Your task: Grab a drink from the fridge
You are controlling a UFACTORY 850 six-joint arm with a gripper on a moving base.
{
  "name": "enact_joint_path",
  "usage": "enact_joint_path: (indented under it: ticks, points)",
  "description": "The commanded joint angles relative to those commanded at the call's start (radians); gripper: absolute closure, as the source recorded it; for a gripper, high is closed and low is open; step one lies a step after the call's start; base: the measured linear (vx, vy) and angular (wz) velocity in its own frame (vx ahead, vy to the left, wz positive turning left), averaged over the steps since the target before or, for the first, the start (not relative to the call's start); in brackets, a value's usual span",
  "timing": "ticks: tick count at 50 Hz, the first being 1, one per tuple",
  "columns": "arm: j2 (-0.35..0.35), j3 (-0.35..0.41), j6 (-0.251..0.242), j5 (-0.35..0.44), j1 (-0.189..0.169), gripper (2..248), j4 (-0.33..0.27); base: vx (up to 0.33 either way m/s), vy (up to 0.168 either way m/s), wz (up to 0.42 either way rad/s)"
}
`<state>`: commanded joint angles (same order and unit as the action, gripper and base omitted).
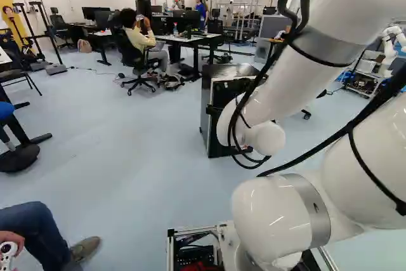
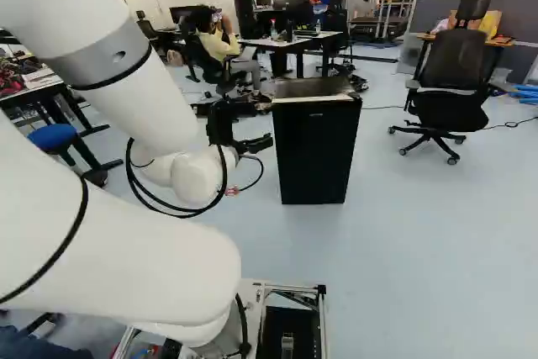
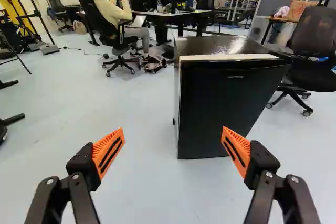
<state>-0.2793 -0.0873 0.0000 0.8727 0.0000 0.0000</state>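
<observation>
Beside the fridge in the right base view is my black gripper (image 2: 255,127), left of its dark front. In the wrist view the gripper (image 3: 172,132) stands wide open, its orange pads (image 3: 108,153) far apart and nothing between them. The small black fridge (image 3: 226,103) stands on the floor ahead, more toward one finger's side, with its front closed. The same fridge (image 2: 315,149) is right of the arm in the right base view; in the left base view the arm partly covers it. No drink is visible inside.
Beyond the fridge are desks (image 2: 294,41) and a seated person. An empty office chair (image 2: 445,94) stands to the fridge's right. Another robot (image 1: 390,49) is at the far right of the left base view. A person's leg and shoe (image 1: 85,249) are close on the arm's left.
</observation>
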Motion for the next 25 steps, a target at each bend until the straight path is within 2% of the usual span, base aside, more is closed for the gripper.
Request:
enact_joint_path:
  ticks: [25]
  points:
    - [0.0, 0.0, 0.0, 0.0, 0.0, 3, 0.0, 0.065, -0.009, 0.007]
